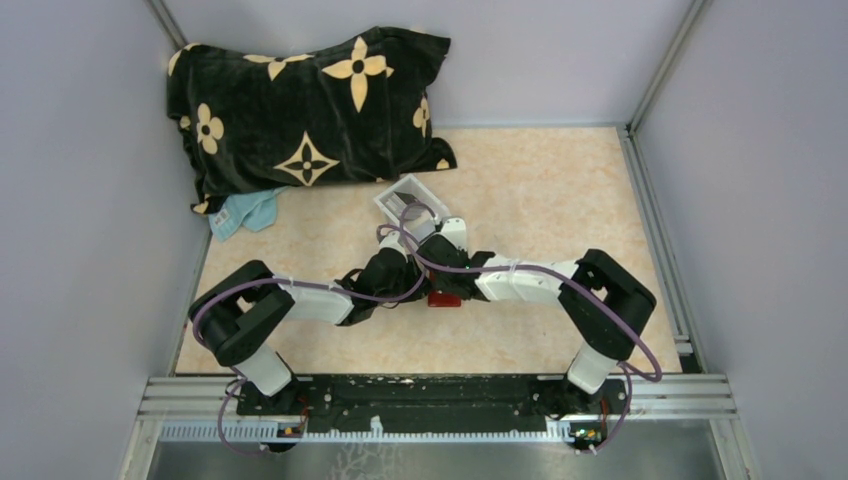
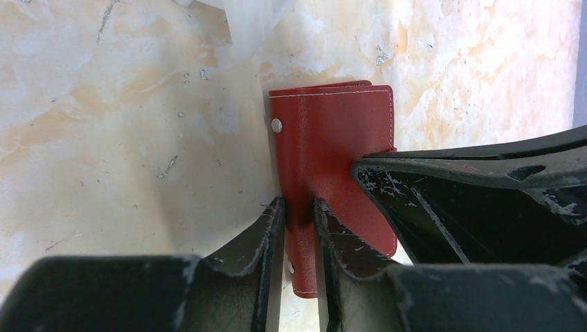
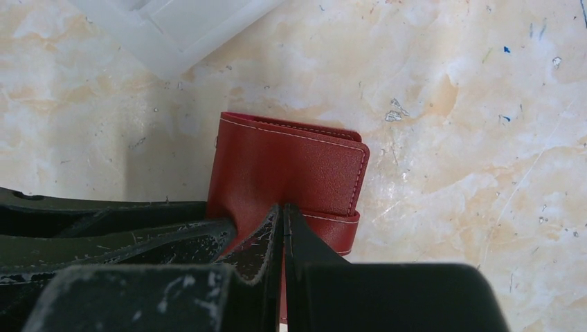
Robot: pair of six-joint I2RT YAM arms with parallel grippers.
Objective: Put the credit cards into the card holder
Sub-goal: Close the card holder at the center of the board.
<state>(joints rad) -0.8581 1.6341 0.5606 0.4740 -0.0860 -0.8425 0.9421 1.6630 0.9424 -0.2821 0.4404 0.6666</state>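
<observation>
1: Two grips, logging from the left. Finding left gripper [image 2: 297, 204] nipping a narrow strip of the card holder [image 2: 336, 131], fingers partly apart and packed with red leather.

2: Confirming. Seeing right gripper [image 3: 282, 207] pressed fully together at the cover's middle. Spotting a red sliver between its fingers, so judging one thin layer pinched there.

1: Placing the holder low over the marbled table [image 3: 450, 138], between both wrists, just beside the white tray [image 3: 173, 28]. Not managing to tell whether resting or lifted.

2: Looking for the credit cards. Not making out any in these views; possibly lying in the tray, but too small to tell from above.

1: Judging handling. Expecting light, floppy, grained leather, folding at the spine and sagging when held by one flap. Noting a snap stud [image 2: 277, 125], probably needing a firm pull to pop.

2: Agreeing. Recommending holds on opposite flaps near the free edges, spreading gently to expose the slots and avoiding the spine.

1: Expecting stiff, thin, slick cards, awkward to lift off a flat top. Advising pinches across the long edges.
</observation>
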